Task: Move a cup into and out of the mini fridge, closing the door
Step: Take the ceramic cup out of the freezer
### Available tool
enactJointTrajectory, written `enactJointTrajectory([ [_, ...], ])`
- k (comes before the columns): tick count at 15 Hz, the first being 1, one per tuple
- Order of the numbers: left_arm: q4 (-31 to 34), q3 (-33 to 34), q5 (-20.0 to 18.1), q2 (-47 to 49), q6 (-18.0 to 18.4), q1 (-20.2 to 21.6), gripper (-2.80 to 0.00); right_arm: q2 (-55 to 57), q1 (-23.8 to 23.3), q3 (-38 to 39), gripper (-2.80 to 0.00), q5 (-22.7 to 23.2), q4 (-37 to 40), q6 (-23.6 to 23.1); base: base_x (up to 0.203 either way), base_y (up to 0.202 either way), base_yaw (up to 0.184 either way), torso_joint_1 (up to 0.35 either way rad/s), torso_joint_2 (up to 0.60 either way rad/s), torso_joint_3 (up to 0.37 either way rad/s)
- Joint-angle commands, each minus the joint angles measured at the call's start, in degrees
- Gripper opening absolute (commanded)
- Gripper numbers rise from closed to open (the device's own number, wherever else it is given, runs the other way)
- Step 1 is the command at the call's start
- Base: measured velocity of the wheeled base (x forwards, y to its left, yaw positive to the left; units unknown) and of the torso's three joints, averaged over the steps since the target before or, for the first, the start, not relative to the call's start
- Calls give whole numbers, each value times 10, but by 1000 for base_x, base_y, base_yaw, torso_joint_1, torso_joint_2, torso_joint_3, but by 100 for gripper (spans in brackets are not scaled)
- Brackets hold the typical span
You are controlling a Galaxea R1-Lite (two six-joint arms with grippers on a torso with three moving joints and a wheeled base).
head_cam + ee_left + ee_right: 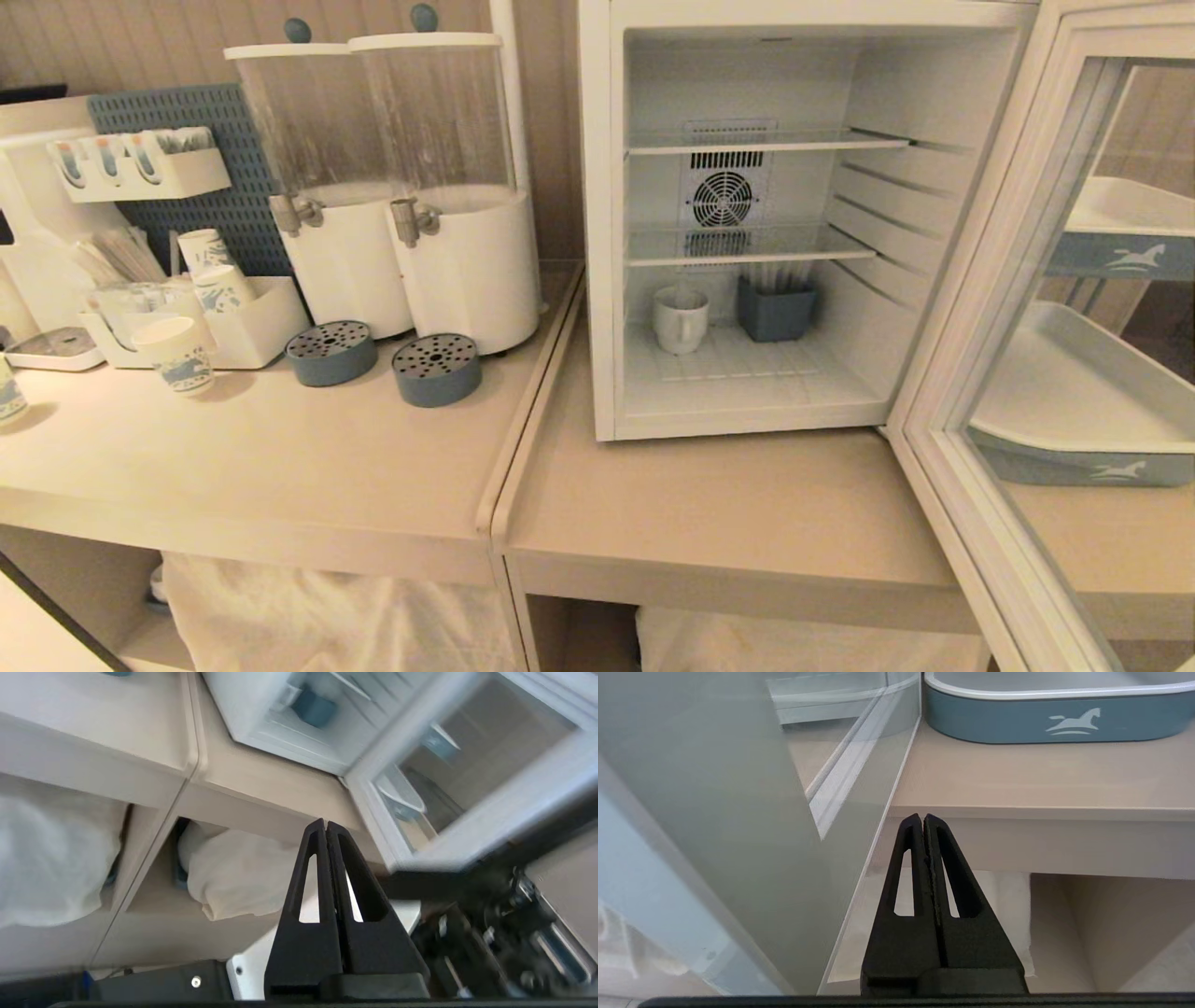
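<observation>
A beige counter (280, 467) is formed by two units set side by side, with a seam (523, 411) running between them. White cloth (327, 607) is seen bunched in the open compartments underneath. The wall behind is clad in pale vertical panelling (112, 42), and a blue-grey pegboard (215, 168) is propped against it under warm light.

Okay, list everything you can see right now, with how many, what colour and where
mini fridge: one, white, on the right counter.
door: one, white frame with glass, swung open to the right.
cup: one, white, on the fridge floor, left side.
blue bin: one, beside the cup, fridge floor.
drink dispensers: two, white and clear, left counter.
drip trays: two, blue, before the dispensers.
paper cups: several, white-blue, far left.
serving trays: two, blue-white, behind the door glass.
left pincer: shut, empty, low before the counter.
right pincer: shut, empty, below the counter edge.
</observation>
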Motion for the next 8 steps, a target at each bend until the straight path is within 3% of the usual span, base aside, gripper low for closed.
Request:
enactJointTrajectory([
  [1,18,35,26,-69,13,9,-280,1,0,0,-280,0,0,0,0,0,0,0,0,0],
  [2,11,79,77,-70,26,10,-280,1,0,0,-280,0,-1,0,0,0,0,0,0,0],
  [4,-92,209,156,-70,47,11,-280,1,0,0,-280,0,-1,0,0,0,0,0,0,0],
  [6,-263,374,206,-70,102,11,-280,1,0,0,-280,0,-1,1,0,0,0,0,0,0],
  [8,-505,517,238,-70,196,11,-280,1,0,0,-280,0,-1,1,0,0,0,0,0,0],
])
